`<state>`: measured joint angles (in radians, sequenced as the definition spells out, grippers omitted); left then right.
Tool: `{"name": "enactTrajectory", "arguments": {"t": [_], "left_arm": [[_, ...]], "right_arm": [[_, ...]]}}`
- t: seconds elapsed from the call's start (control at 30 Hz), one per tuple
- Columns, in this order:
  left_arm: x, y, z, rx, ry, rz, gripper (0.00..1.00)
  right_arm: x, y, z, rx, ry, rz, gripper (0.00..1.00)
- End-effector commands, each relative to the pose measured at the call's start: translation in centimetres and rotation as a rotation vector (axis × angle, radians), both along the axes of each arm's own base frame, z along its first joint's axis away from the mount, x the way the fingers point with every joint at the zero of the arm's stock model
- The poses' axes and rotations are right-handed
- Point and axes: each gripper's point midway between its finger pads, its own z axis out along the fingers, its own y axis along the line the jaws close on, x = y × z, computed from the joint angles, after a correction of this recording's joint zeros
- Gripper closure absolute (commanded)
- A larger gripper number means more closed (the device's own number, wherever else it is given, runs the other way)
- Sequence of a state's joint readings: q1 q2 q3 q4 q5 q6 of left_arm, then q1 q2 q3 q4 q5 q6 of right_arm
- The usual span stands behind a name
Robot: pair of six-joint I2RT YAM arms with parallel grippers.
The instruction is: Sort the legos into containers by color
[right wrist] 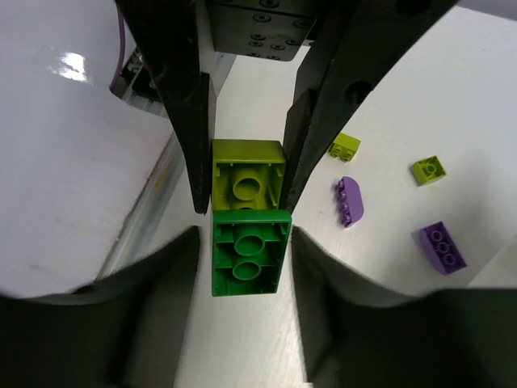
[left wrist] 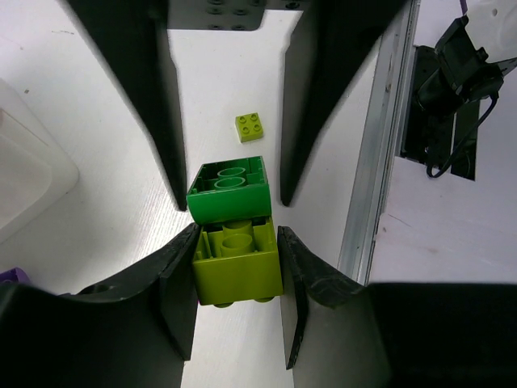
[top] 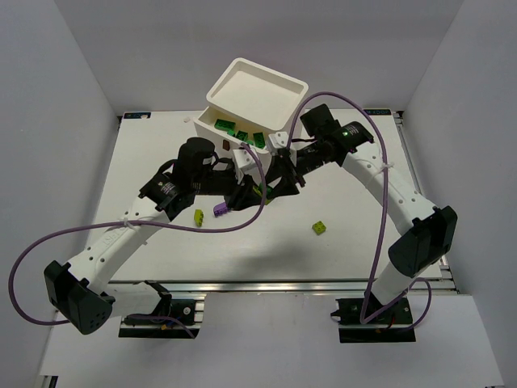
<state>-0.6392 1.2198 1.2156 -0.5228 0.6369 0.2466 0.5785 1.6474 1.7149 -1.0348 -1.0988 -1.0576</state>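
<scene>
Left gripper (left wrist: pixel 237 242) pinches the lime brick (left wrist: pixel 238 279), which is snapped to a dark green brick (left wrist: pixel 229 190). Right gripper (right wrist: pixel 245 242) straddles that one, gap on one side.

Several green bricks (top: pixel 241 133) are in the open white bin.

Loose on the table (top: pixel 242 255): two purple bricks (right wrist: pixel 442 246), three lime bricks (right wrist: pixel 427 168).

Stuck pair needs splitting first. Both arms crowd the bin front.

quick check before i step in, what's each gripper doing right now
left gripper: jaws shut on the yellow-green studded plastic brick.
right gripper: jaws flank the dark green plastic brick joined to it; grip cannot be told.
</scene>
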Motion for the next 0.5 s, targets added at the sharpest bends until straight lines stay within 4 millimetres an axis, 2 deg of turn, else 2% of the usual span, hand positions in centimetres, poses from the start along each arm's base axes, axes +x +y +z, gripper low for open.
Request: {"name": "enactTrajectory", "arguments": {"t": [0.0,0.07,0.17,0.2,0.27,0.3,0.43,0.47], "left_arm": [[-0.2,-0.1,1.1,-0.02,-0.039,-0.01,1.0],[-0.2,0.0,1.0,-0.014,-0.038,-0.011,1.0],[-0.1,0.0,0.9,-0.014,-0.043,-0.009,1.0],[-0.1,0.0,1.1,-0.015,-0.048,-0.005,1.0],[0.0,0.2,0.9,-0.007,-0.044,0.003,1.0],[0.1,0.3,0.9,-0.002,-0.046,0.013,1.0],[0.3,1.8,0.6,0.023,-0.058,0.077,1.0],[0.3,2.5,1.2,0.013,-0.081,0.1,1.0]], "right_arm": [[0.3,0.4,0.0,0.006,-0.009,0.005,0.54],[0.3,0.4,0.0,0.005,-0.013,0.004,0.62],[0.4,0.4,-0.2,0.002,-0.017,0.002,0.78],[0.4,0.4,-0.1,0.003,-0.015,0.001,0.86],[0.8,0.4,0.0,0.004,-0.01,-0.015,0.9],[1.2,0.4,0.2,0.003,-0.003,-0.034,0.98],[4.5,0.0,0.5,-0.007,-0.017,-0.171,1.0],[5.6,-0.8,0.7,-0.011,0.002,-0.22,1.0]]}}
